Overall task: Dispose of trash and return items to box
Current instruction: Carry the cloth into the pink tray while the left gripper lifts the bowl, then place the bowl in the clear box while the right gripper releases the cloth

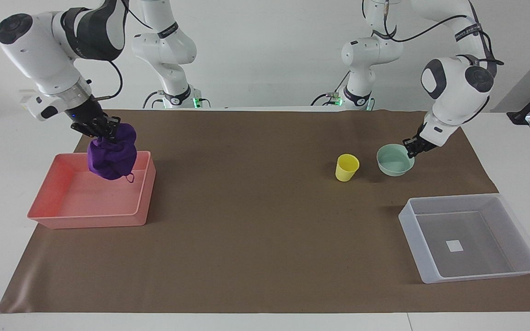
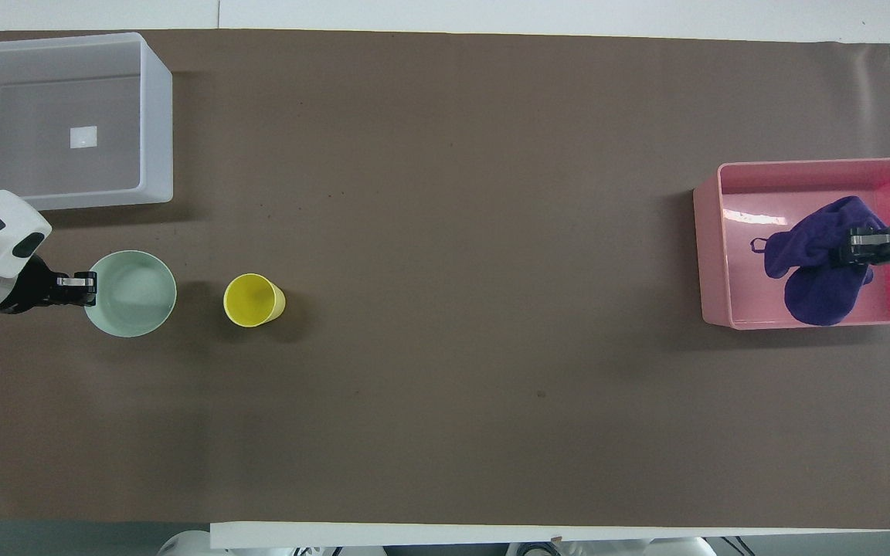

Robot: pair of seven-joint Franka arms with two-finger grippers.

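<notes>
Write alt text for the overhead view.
The right pincer holds a purple cloth wad over the pink tray, while the left pincer grips the mint bowl's rim beside a yellow cup; the translucent box holds nothing.

Two white Franka arms here, glossy rounded shells with dark grey patches and round dark caps at the joints. Black cables loop loose along both. Black straps with small white lettering wrap the upper links. Green lights glow at both bases. Each black end effector sits on a white wrist block.
</notes>
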